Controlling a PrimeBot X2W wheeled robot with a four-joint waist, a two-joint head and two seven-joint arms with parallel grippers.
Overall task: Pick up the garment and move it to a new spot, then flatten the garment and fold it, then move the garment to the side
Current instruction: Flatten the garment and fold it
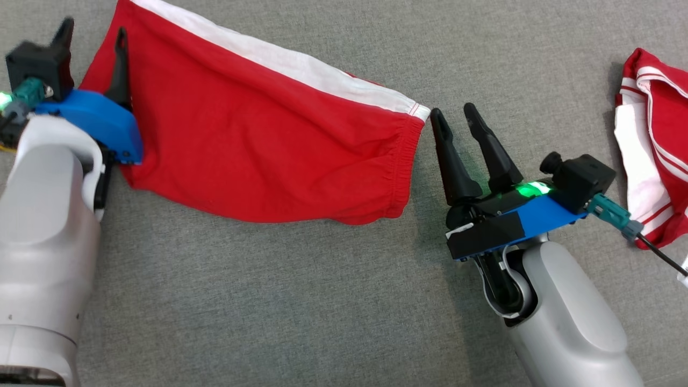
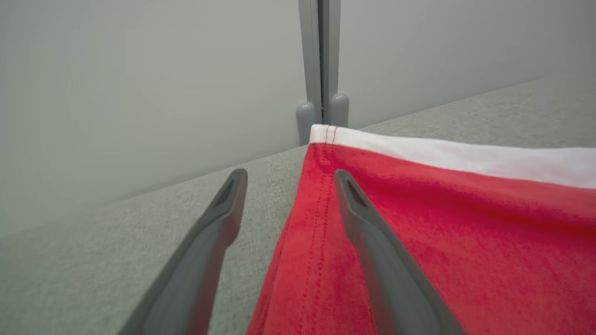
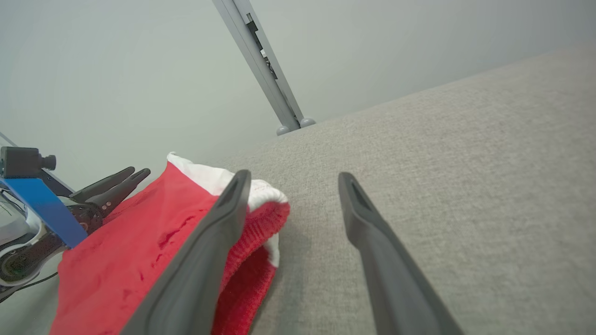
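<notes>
- Red fabric garment (image 1: pixel 258 140) with a white band along its far edge and a gathered elastic end: lies spread flat on the grey woven surface (image 1: pixel 301 301), running from upper left to centre right in the head view. A few shallow creases show near the elastic end.
- Left gripper (image 1: pixel 94 29), two long dark fingers on a blue mount: sits at the garment's left, stitched hem. The fingers are spread wide and clamp nothing.
- Same left gripper in its own wrist view (image 2: pixel 289 176): one finger is over the red cloth (image 2: pixel 442 242) and the other over the bare grey surface, with the hem edge running between them. Whether either finger touches the cloth cannot be told.
- Right gripper (image 1: pixel 453 112), the same build with a green light on its body: sits just beside the garment's elastic end. The fingers are parted and hold nothing.
- Same right gripper in its own wrist view (image 3: pixel 293 176): grey surface and a bit of the garment's corner show between the fingers. One finger stands in front of the gathered corner of the garment (image 3: pixel 135 260). The left gripper (image 3: pixel 138 171) shows at the far end of the cloth.
- Second red-and-white striped garment (image 1: pixel 653 145): crumpled at the right edge of the head view, well apart from the first.
- Grey upright post (image 2: pixel 320 56) against a plain pale wall (image 2: pixel 116 93): stands beyond the surface's far edge.
</notes>
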